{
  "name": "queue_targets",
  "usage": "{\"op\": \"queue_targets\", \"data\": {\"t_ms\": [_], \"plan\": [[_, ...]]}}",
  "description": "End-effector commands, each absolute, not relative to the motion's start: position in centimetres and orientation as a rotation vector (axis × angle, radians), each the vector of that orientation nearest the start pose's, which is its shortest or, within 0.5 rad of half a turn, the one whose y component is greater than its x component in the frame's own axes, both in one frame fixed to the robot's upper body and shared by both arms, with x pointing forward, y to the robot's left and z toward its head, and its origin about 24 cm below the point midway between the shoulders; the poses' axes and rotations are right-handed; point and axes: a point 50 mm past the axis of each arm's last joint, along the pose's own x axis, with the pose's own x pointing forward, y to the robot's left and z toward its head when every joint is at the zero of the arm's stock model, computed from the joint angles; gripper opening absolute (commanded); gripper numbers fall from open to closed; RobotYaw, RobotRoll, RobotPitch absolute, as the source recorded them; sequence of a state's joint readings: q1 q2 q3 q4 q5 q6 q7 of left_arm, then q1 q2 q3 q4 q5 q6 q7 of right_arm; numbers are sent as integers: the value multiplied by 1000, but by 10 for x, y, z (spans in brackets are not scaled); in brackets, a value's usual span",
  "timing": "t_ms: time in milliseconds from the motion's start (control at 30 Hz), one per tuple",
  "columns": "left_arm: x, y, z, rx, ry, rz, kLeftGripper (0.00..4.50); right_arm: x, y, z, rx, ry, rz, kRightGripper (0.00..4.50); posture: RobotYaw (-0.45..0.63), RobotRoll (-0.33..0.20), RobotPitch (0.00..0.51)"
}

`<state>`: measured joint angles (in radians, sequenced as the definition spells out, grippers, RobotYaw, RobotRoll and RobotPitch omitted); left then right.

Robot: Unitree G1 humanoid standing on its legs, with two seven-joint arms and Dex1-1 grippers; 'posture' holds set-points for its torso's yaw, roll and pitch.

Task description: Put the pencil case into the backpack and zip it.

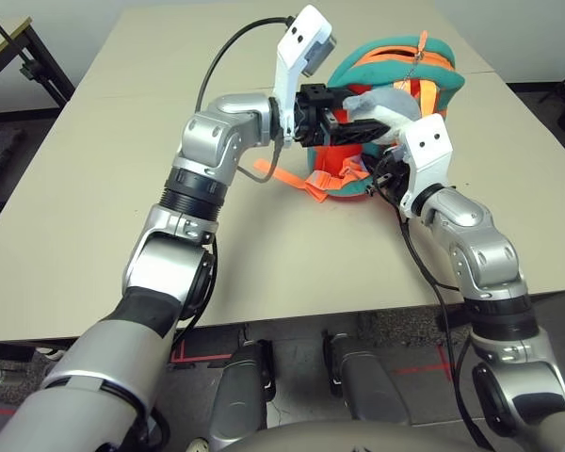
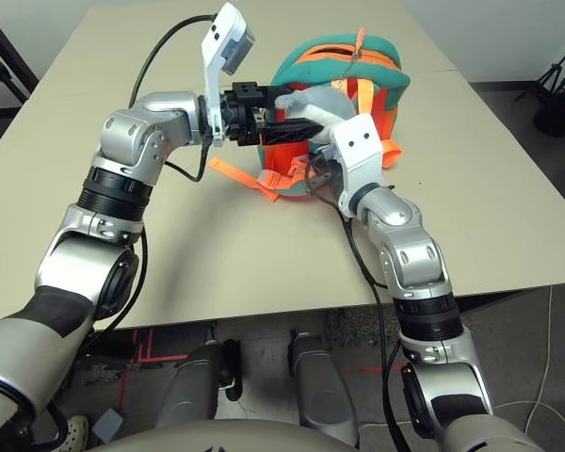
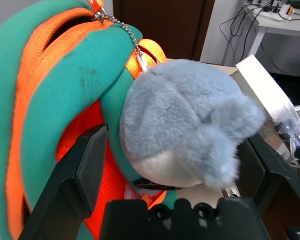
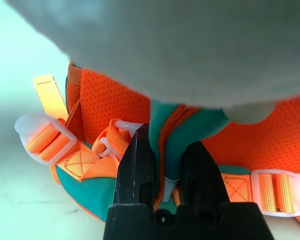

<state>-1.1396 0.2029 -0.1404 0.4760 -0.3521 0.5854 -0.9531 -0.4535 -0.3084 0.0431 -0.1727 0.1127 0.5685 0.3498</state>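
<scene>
Head stereo overhead — wrist close-ups

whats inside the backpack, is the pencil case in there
The backpack shows only its teal and orange outside, its straps and the plush toy hanging in front. Its inside is covered in every view, and no pencil case is visible anywhere.

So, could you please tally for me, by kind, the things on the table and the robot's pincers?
Backpack: 1
Plush toy attached to it: 1
Pencil case: 0 in view
Pincers: 2, the left pincer open around the toy, the right pincer shut on a teal strip of the backpack
Total: 4
</scene>
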Motion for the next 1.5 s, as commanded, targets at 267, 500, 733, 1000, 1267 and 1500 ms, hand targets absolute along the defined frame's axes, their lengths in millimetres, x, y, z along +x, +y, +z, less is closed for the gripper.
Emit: {"op": "queue_targets", "data": {"t_ms": [267, 500, 733, 1000, 1267, 1500], "plan": [[363, 43, 250, 78, 9, -1274, 1329, 312, -137, 140, -230, 67, 482, 383, -137, 0, 147], [360, 47, 257, 69, -12, -1274, 113, 313, -137, 140, -233, 66, 488, 383, -130, 0, 147], [352, 70, 292, 49, -109, -1237, 108, 313, -136, 141, -236, 64, 492, 383, -132, 0, 147], [349, 130, 312, 61, -134, -1066, 108, 313, -135, 139, -237, 68, 496, 383, -115, 0, 145], [351, 198, 260, 41, 85, -852, 107, 316, -131, 141, -237, 54, 510, 383, -105, 0, 143], [349, 213, 199, -34, 263, -790, 107, 316, -131, 141, -241, 54, 515, 383, -94, 0, 144]]}}
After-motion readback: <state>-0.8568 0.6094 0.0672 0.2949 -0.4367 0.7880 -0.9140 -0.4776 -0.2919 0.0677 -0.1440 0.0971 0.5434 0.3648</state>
